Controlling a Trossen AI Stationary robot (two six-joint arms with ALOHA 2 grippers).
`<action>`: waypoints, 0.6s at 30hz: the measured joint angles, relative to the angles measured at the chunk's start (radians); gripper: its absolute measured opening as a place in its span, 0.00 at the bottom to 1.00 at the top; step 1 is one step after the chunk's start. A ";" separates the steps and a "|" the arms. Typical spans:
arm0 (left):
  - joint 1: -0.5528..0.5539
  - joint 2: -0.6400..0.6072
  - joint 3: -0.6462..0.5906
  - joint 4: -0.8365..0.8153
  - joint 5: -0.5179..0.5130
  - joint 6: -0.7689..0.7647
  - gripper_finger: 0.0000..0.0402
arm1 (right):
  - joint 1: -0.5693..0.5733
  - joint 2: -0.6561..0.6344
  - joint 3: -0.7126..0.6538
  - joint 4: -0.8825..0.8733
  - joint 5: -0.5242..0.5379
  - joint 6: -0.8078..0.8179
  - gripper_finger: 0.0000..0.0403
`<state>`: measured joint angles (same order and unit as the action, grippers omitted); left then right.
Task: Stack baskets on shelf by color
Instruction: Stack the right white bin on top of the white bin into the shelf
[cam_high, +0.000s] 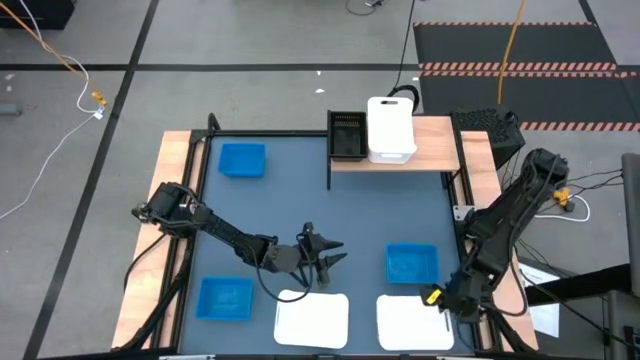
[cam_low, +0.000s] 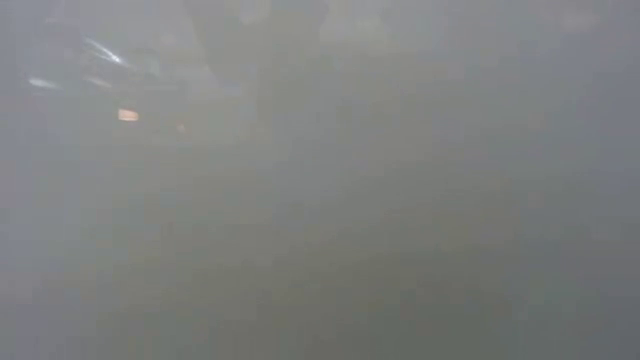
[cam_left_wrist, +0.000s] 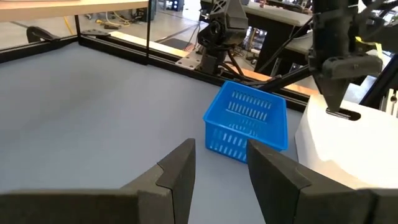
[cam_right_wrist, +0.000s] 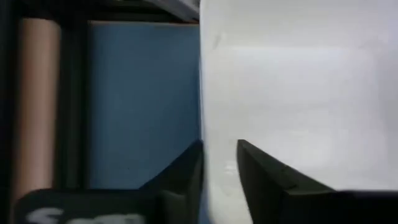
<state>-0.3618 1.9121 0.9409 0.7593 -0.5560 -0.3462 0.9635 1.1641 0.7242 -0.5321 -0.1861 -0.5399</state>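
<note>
The wood shelf (cam_high: 435, 150) at the far edge carries the black basket (cam_high: 347, 135) and one white basket (cam_high: 390, 128), side by side. Three blue baskets sit on the tabletop: far left (cam_high: 242, 160), near left (cam_high: 224, 298) and right of centre (cam_high: 411, 263) (cam_left_wrist: 247, 121). Two more white baskets rest at the near edge (cam_high: 311, 318) (cam_high: 414, 322). My left gripper (cam_high: 328, 252) (cam_left_wrist: 221, 149) is open over bare tabletop mid-table, facing the blue basket right of centre. My right gripper (cam_high: 440, 298) (cam_right_wrist: 219, 144) is at the right-hand white basket's far right corner. My right gripper comes from above, pointing down, onto the right wall (cam_right_wrist: 208, 124) of the right-hand white basket, near its far corner. One finger (cam_right_wrist: 186, 171) stands outside the wall over the tabletop and the other (cam_right_wrist: 261, 168) over the white side. The basket sits flat on the table.
A black frame rail (cam_right_wrist: 68, 106) and a wooden strip (cam_right_wrist: 37, 106) run close beside my right gripper along the table's right edge. The low view is fogged grey and shows nothing. Bare tabletop (cam_high: 290, 200) lies between the shelf and my left gripper.
</note>
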 joint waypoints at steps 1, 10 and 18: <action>0.000 0.000 0.000 0.000 0.000 0.000 0.36 | -0.010 -0.005 0.000 0.006 0.004 -0.004 0.17; 0.001 -0.108 0.000 -0.145 0.041 -0.001 0.36 | -0.105 -0.070 -0.001 0.005 -0.129 -0.001 0.01; 0.003 -0.333 0.000 -0.394 0.042 0.150 0.36 | -0.251 -0.287 0.119 0.013 -0.136 -0.049 0.01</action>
<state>-0.3590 1.5790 0.9409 0.3650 -0.5141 -0.1965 0.7123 0.8771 0.8431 -0.5195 -0.3218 -0.5885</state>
